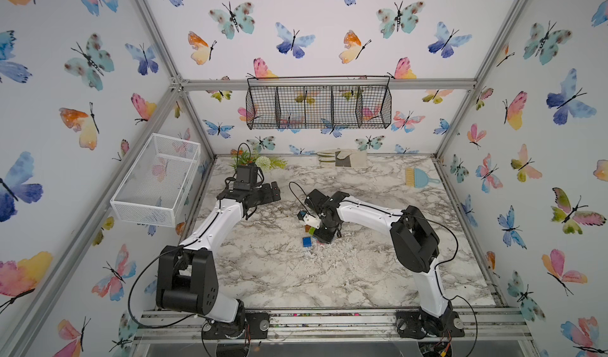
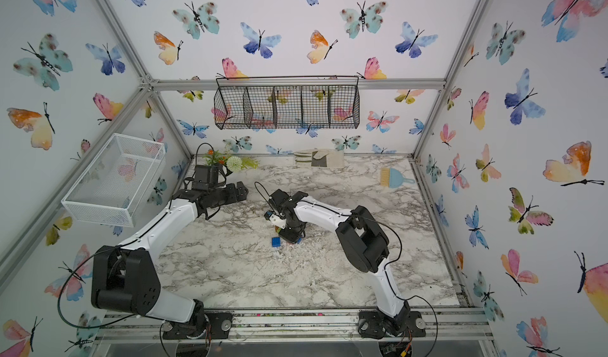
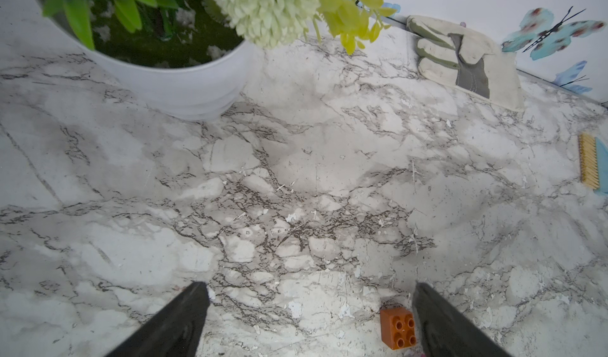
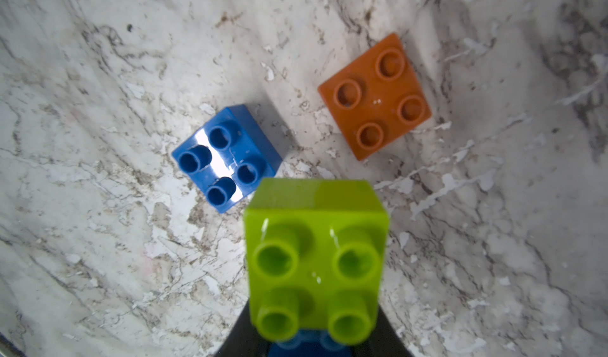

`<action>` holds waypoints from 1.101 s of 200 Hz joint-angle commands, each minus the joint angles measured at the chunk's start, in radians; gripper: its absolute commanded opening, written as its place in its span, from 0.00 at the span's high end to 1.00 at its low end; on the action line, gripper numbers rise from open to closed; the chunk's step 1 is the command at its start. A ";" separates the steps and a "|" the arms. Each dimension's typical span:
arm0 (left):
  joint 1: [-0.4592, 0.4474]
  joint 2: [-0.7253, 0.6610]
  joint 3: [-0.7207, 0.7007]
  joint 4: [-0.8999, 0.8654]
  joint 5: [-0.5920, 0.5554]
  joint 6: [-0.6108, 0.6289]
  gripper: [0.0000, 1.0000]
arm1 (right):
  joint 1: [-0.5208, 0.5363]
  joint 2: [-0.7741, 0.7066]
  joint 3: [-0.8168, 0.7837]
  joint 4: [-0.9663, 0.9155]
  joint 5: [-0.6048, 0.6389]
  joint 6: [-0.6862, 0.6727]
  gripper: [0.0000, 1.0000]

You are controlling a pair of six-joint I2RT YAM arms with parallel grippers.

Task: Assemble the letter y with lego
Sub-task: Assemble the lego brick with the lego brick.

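Closest to where I stand, the marble-patterned table [image 1: 296, 283] is bare in front of the two arm bases. Further in, near the middle, a loose dark blue brick [image 1: 307, 241] sits studs up.

Just beside it the right gripper [image 1: 324, 237] points down, low over the table. Its fingers are closed on a lime green brick [image 4: 316, 256], studs facing the wrist camera. A blue piece [image 4: 306, 347] shows between the fingers, right against the green one. I cannot tell whether the two are joined. An orange brick [image 4: 375, 97] lies a little beyond, apart from the dark blue one and also studs up.

There is no letter y yet. The loose blue and orange bricks are separate, and I cannot find the pink one.

Further back, the left gripper [image 3: 309, 288] hangs above the table with its fingers spread wide and nothing between them. The orange brick shows low in its wrist view.

Along the far edge stand a white plant pot [image 3: 184, 85], a work glove [image 3: 467, 59] and a small brush [image 1: 421, 177].

The work looks like an early step, with the green arm of the letter being carried to its place. The next move probably calls for squaring the green brick with its neighbour so the edges line up, then setting it down without nudging the loose bricks. The idle left gripper could steady them.
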 commanded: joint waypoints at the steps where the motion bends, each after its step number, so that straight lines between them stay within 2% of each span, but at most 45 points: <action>1: 0.005 0.004 0.027 -0.018 0.013 -0.004 0.03 | 0.004 0.028 -0.047 -0.085 0.006 0.017 0.81; 142: 0.006 0.002 0.026 -0.019 0.011 -0.006 0.03 | 0.013 0.054 -0.018 -0.136 -0.018 0.034 0.83; 220: 0.005 0.004 0.027 -0.019 0.013 -0.008 0.03 | 0.018 0.068 0.000 -0.144 -0.056 0.134 0.80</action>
